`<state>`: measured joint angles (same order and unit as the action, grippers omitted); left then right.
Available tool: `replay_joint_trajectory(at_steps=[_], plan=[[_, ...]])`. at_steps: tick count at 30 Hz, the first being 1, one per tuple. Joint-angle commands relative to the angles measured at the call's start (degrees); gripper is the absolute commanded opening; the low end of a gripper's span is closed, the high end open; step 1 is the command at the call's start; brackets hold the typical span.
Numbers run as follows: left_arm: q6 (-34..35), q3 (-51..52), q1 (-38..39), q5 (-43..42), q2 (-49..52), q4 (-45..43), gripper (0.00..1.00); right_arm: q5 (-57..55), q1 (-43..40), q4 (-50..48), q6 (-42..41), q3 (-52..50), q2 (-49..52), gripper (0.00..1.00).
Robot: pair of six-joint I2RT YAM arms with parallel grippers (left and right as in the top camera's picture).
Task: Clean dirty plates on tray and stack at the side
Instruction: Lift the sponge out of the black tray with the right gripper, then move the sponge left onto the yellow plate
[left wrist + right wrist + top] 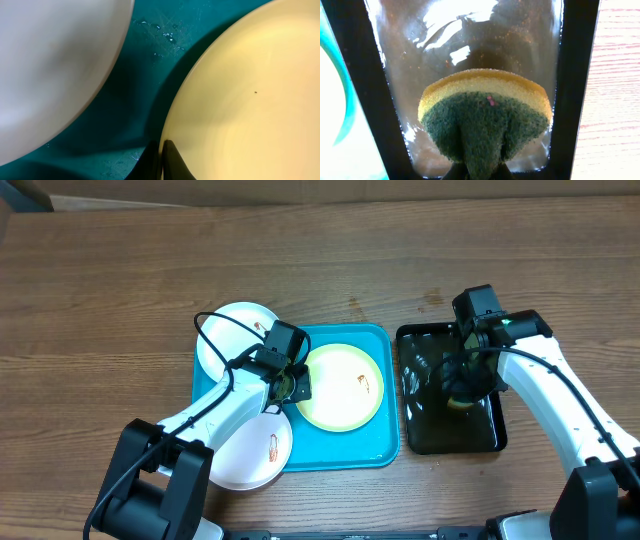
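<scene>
we clench the left jaws on the rim of the yellow-green plate (340,387), pinning it toward the right side of the turquoise tray (340,452) for scrubbing; the right jaws grasp the sponge (485,115) over the black tray (430,435), probably to wet it first.

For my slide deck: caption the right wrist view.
Right end effector pinches a yellow-green sponge over the wet black tray.

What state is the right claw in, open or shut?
Shut on the sponge. The right wrist view shows the right claw pinching the sponge's green scrub side, squeezed narrow there, over the black tray.
</scene>
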<state>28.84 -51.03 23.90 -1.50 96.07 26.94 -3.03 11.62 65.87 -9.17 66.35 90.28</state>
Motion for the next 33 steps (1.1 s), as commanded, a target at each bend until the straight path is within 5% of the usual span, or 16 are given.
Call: replay_joint_trajectory(at_steps=[1,11,21,33], plan=[[1.2,0.3,0.3,0.0,0.7,-0.2,0.04,-0.5,0.0,-0.8,-0.9,2.8,-0.5,0.04],[1.2,0.3,0.3,-1.3,0.7,-0.5,0.04,2.6,1.5,1.0,-1.4,3.5,-0.5,0.04],[1.2,0.3,0.3,-2.0,0.7,-0.7,0.04,30.7,9.0,-14.6,2.2,3.7,-0.5,0.04],[1.0,0.3,0.3,-2.0,0.7,-0.6,0.07,-4.5,26.5,-24.2,5.1,1.7,1.9,0.07]])
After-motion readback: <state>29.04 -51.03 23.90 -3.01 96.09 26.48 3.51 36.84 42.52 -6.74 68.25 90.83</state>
